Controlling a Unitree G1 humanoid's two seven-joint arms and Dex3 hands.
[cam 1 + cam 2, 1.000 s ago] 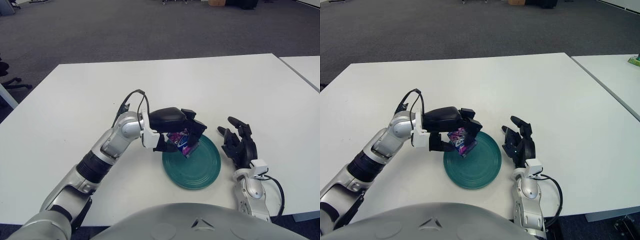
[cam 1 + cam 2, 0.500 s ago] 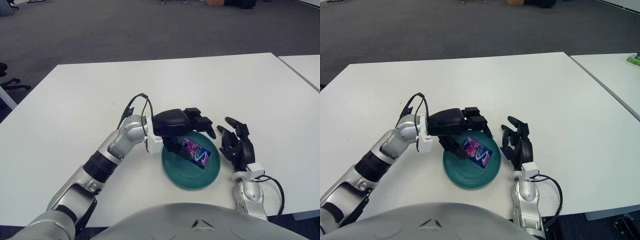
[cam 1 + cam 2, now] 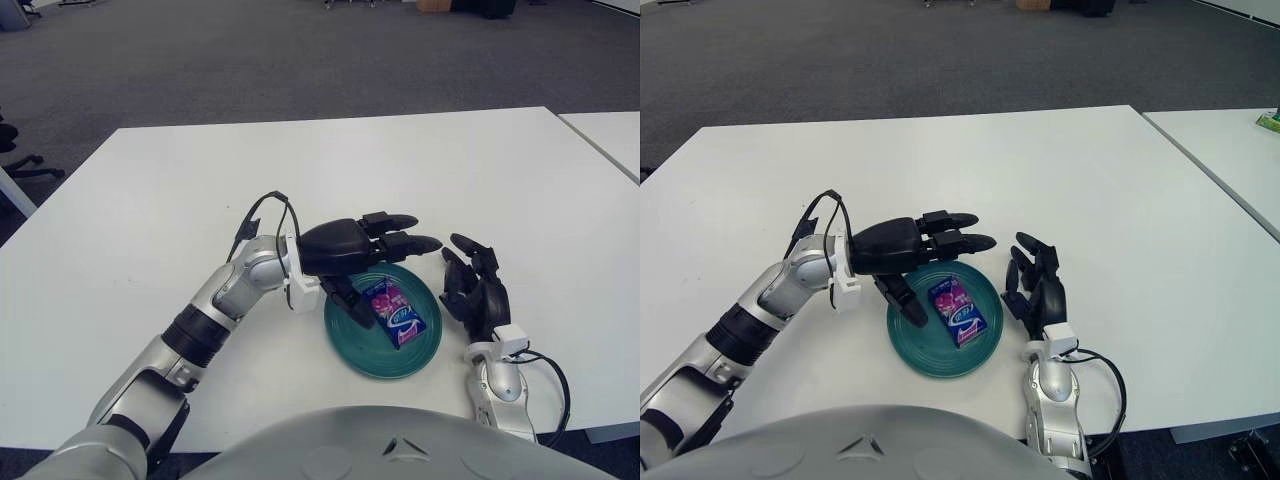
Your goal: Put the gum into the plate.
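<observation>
The gum [image 3: 393,311], a purple and blue packet, lies flat inside the round green plate [image 3: 352,353] near the table's front edge. My left hand [image 3: 375,262] hovers over the plate's far left part, fingers stretched out toward the right and the thumb pointing down beside the packet. It holds nothing. My right hand [image 3: 474,288] shows just right of the plate, fingers spread and pointing up, empty.
The white table [image 3: 330,170] stretches far behind the plate. A second white table [image 3: 612,135] stands at the right edge, separated by a narrow gap. Grey carpet lies beyond.
The left hand has let go of the gum and straightened its fingers. The packet, held above the plate a second ago, now lies flat in it.
</observation>
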